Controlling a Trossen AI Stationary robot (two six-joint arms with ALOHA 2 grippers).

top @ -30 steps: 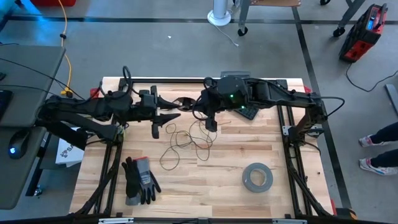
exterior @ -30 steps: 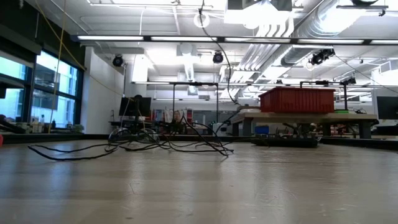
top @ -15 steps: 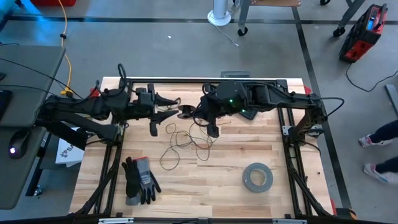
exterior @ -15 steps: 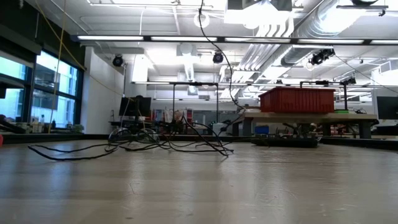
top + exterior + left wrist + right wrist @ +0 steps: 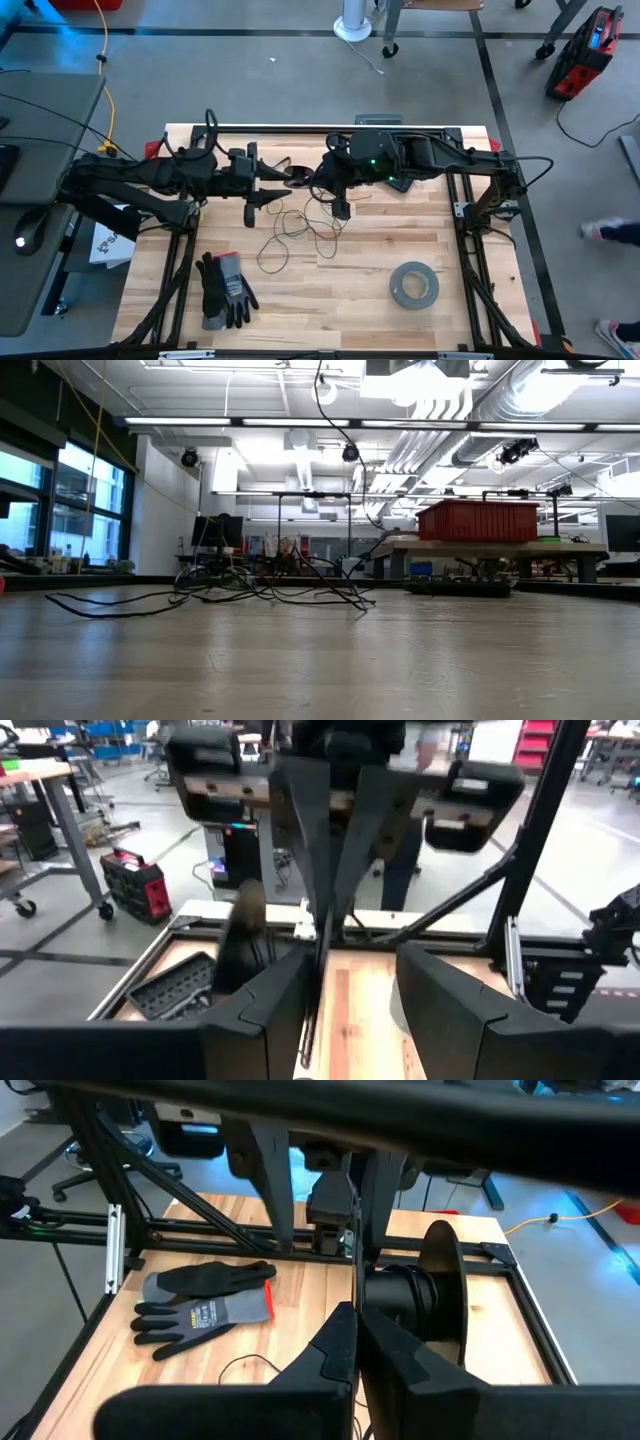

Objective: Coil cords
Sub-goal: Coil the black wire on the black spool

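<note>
The thin dark cord lies in loose loops at mid-table, and one stretch rises from the pile out of the low view's top. The small black spool is up off the table between the two grippers. My left gripper comes from the table's left with its fingers apart. The spool is beside the outer side of one of its fingers. Only table and cord show between them. My right gripper faces it from the right, shut. My left gripper: I cannot tell whether it touches the spool, because the spool lies beside one finger and the meeting place is blurred. My right gripper pinches the spool's thin rim between its two shut fingertips. The fingers slant down from the table's right side. Below them the cord runs down toward the loops on the table.
A grey tape roll lies at the near right and a pair of grey-black gloves at the near left. A dark flat tray sits under the right arm. A yellow cable runs over the floor off the table's left.
The raised stretch of cord has swayed a little at its top. Both grippers have kept their places.
</note>
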